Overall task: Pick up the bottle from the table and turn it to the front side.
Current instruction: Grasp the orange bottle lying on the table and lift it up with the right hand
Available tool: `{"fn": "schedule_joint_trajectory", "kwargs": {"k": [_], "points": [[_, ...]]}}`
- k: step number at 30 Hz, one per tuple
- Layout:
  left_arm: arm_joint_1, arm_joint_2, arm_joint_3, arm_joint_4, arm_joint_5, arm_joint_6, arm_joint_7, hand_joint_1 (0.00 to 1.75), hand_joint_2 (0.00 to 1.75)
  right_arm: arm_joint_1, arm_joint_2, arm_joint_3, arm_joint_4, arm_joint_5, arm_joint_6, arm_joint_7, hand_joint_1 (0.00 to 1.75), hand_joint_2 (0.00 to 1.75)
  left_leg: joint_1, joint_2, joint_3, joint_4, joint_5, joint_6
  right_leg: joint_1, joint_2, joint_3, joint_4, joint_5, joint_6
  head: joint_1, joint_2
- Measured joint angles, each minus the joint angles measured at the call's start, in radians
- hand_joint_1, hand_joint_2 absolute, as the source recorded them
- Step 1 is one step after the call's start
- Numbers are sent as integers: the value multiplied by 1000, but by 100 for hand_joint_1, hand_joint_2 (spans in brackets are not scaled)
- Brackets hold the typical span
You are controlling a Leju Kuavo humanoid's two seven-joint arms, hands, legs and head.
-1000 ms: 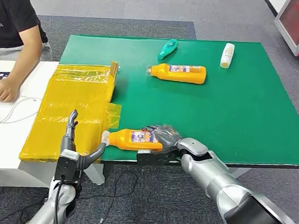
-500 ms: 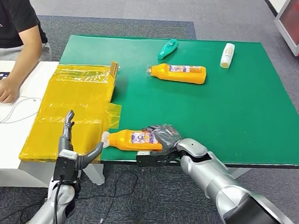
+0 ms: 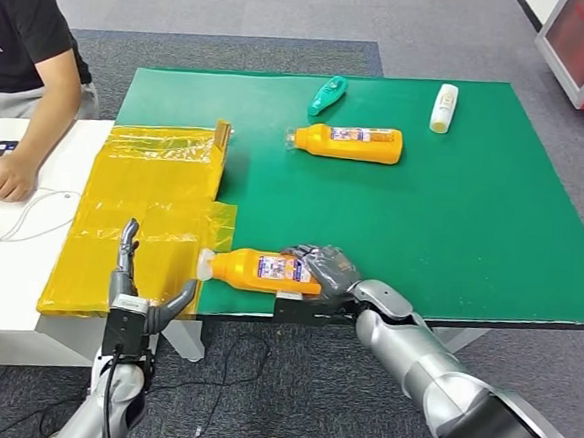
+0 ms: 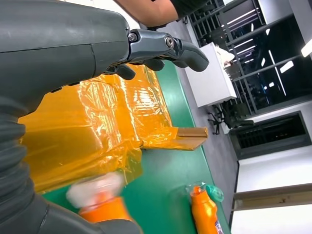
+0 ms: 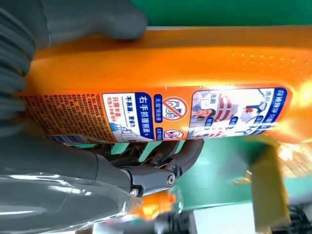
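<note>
My right hand (image 3: 329, 274) grips the base end of an orange bottle (image 3: 258, 270) near the green table's (image 3: 441, 209) front edge; its white cap points left toward the yellow sheet. Up close in the right wrist view, the bottle's (image 5: 176, 73) printed label faces the camera, thumb above it and fingers (image 5: 162, 163) curled beneath. My left hand (image 3: 136, 293) hovers open just left of the cap, fingers spread, holding nothing. In the left wrist view the left hand (image 4: 92, 44) shows above the yellow film, with the blurred capped bottle (image 4: 99, 197) close by.
A second orange bottle (image 3: 348, 142) lies at the table's far middle, a teal bottle (image 3: 327, 94) behind it and a white bottle (image 3: 443, 107) at the far right. Yellow film (image 3: 149, 209) covers the white table to the left. A person's arm (image 3: 30, 131) rests there.
The right hand has lifted the bottle slightly. The left hand has sunk a bit lower and stayed open.
</note>
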Motion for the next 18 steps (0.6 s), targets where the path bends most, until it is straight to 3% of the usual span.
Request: {"fn": "schedule_joint_trajectory", "kwargs": {"k": [3,8,18], "points": [[1,1,0,-8,16,0,0,0,175,42,0,-76,-56,-156,92,-75,175,175,0,0,0,0,0,0,0,0,0,0,0,0,0,0],[1,6,-1,-39,68,-22,-1,0,175,112,-1,-162,-203,-301,178,-89,175,175,0,0,-1,0,0,0,0,0,-2,0,0,0,0,0],[-18,8,-18,-68,123,-78,-2,0,175,175,-2,-221,-419,-396,208,-90,175,175,0,0,-2,0,0,0,0,0,-2,0,0,0,0,0]]}}
